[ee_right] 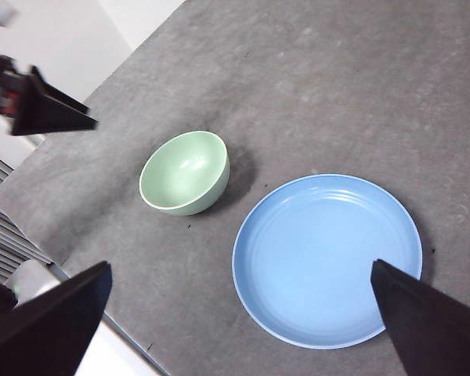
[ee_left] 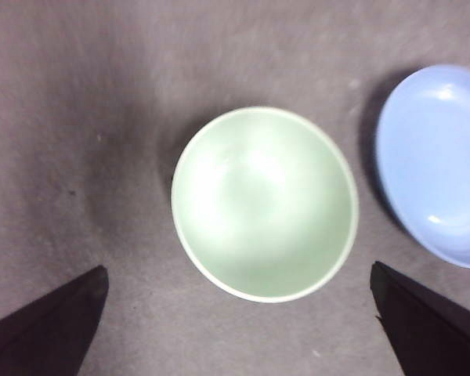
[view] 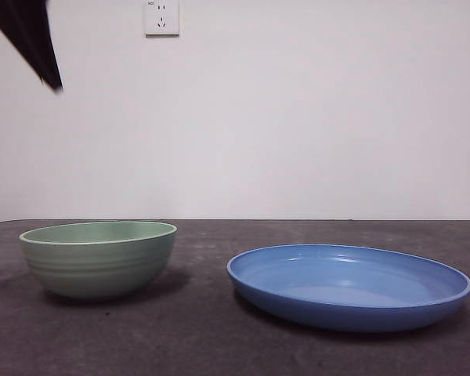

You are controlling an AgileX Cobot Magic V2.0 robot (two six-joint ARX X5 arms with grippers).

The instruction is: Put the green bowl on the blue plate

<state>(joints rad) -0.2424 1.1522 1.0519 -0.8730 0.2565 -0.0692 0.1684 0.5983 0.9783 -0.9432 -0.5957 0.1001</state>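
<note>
The green bowl (view: pixel 98 269) stands upright and empty on the left of the dark grey table. The blue plate (view: pixel 348 286) lies to its right, apart from it and empty. My left gripper (ee_left: pixel 237 269) hangs open high above the bowl (ee_left: pixel 265 204), with the plate (ee_left: pixel 442 164) off to one side. It shows as a black tip at the top left corner of the front view (view: pixel 33 43) and also in the right wrist view (ee_right: pixel 43 106). My right gripper (ee_right: pixel 240 265) is open and empty, high over the bowl (ee_right: pixel 184 172) and the plate (ee_right: pixel 327 258).
A white wall with a socket (view: pixel 162 17) stands behind the table (view: pixel 219 345). The right wrist view shows the table's edge (ee_right: pixel 78 266) not far beyond the bowl.
</note>
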